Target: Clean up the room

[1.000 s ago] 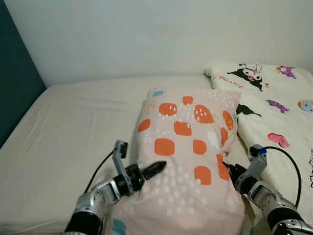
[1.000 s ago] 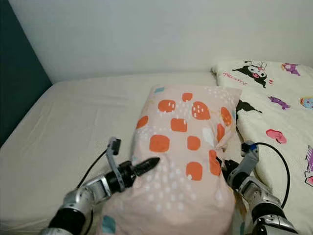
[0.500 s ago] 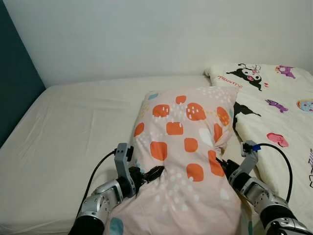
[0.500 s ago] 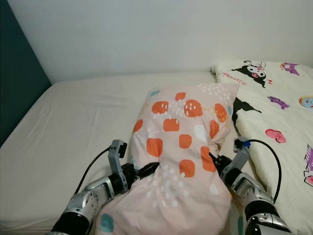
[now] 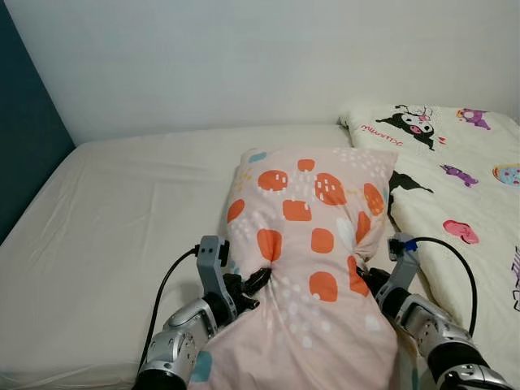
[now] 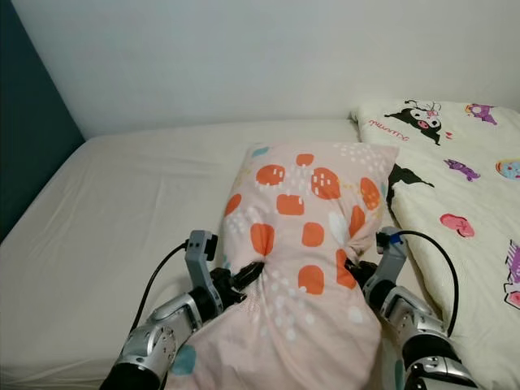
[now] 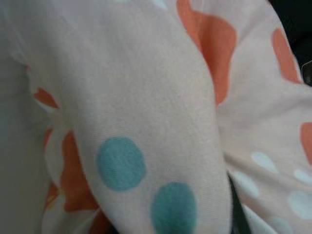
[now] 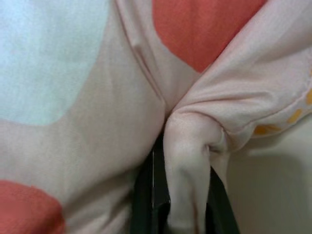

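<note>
A pink pillow (image 5: 313, 244) patterned with orange patches, white dots and a few teal spots is held up over the cream bed (image 5: 114, 211), at the centre of the head views, with its upper end leaning toward 12 o'clock and its lower end between the two arms. The left gripper (image 5: 252, 284) is pressed into the pillow's edge at 9 o'clock, its black fingers spread wide around a thick bulge of the cloth. The right gripper (image 6: 355, 270) is set against the pillow's edge at 3 o'clock; in the right wrist view a fold of pink fabric (image 8: 187, 161) is seen clamped between its fingers (image 8: 144, 195). At 2 o'clock a cream quilt (image 5: 455, 179) printed with cartoon figures is spread on the bed; a line of red lettering near its top corner is too small to be read
</note>
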`<state>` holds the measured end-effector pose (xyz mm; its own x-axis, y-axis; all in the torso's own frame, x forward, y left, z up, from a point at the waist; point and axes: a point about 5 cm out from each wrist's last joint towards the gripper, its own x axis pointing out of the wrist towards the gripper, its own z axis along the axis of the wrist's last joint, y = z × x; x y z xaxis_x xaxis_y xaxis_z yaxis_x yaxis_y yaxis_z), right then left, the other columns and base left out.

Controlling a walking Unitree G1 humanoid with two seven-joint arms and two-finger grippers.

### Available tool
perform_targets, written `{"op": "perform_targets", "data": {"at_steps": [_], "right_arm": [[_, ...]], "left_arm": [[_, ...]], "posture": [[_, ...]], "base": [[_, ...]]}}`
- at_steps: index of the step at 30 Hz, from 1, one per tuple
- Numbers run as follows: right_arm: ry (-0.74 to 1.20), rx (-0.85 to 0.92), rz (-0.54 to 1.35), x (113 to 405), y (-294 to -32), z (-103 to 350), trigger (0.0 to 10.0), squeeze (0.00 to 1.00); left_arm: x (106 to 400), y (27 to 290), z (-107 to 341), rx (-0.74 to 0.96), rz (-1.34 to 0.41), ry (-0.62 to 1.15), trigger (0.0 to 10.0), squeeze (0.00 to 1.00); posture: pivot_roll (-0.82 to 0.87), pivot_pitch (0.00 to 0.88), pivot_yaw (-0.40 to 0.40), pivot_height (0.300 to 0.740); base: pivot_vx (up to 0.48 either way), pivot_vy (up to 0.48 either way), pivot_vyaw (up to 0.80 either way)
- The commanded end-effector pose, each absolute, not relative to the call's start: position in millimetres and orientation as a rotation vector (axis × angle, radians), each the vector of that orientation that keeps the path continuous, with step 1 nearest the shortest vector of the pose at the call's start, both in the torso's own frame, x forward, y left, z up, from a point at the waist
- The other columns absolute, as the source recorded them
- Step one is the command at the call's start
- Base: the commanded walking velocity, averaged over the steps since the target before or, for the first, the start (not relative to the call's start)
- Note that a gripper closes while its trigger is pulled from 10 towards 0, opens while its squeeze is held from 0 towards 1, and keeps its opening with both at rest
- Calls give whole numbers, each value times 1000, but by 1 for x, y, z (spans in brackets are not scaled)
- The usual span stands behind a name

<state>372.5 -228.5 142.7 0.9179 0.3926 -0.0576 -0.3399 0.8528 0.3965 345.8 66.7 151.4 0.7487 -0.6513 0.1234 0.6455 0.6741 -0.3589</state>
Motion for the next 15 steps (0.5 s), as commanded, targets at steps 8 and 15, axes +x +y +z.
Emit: {"op": "perform_targets", "data": {"at_steps": [8, 15], "right_arm": [[155, 376, 485, 373, -190, 133, 0, 0], [-14, 366, 527, 373, -168, 166, 0, 0]], "left_arm": [[331, 50, 151, -400, -742, 5, 0, 263], [323, 76, 163, -375, -603, -91, 0, 259]], "posture": [[-49, 242, 31, 576], [-67, 174, 20, 576]], "base": [[0, 0, 0], [0, 0, 0]]}}
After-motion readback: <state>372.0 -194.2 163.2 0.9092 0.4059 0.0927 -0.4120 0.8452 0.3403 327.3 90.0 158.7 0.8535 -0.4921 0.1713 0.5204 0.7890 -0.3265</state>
